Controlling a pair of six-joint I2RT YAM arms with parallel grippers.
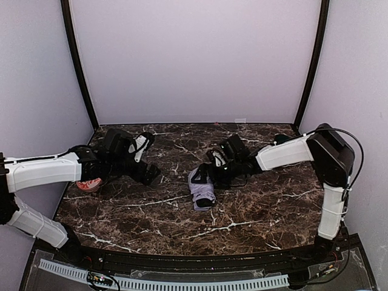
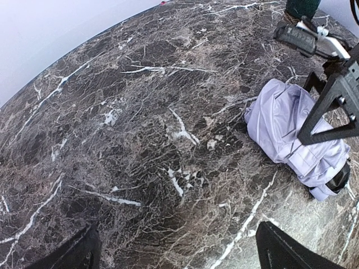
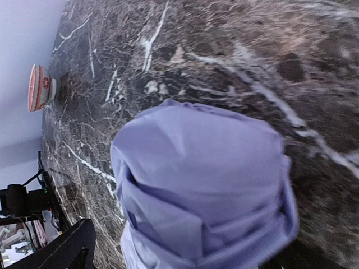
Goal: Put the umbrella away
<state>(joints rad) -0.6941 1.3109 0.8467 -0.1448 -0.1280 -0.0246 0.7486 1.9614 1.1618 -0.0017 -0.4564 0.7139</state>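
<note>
The umbrella (image 1: 201,189) lies folded on the dark marble table (image 1: 254,212) near its middle, a bundle of pale lavender fabric with a black end. My right gripper (image 1: 210,171) reaches in from the right and straddles the bundle's far end. In the right wrist view the umbrella (image 3: 202,190) fills the space between the jaws of the right gripper (image 3: 185,259); they stand wide and the left finger (image 3: 67,246) is clear of the fabric. My left gripper (image 1: 148,160) is open over bare marble to the left. The left wrist view shows the umbrella (image 2: 291,131) off to its right.
A small red-and-white object (image 1: 90,184) sits at the table's left edge beside the left arm, also seen as a round red-and-white object (image 3: 39,87) in the right wrist view. Lavender walls with black corner posts (image 1: 79,66) close in the back and sides.
</note>
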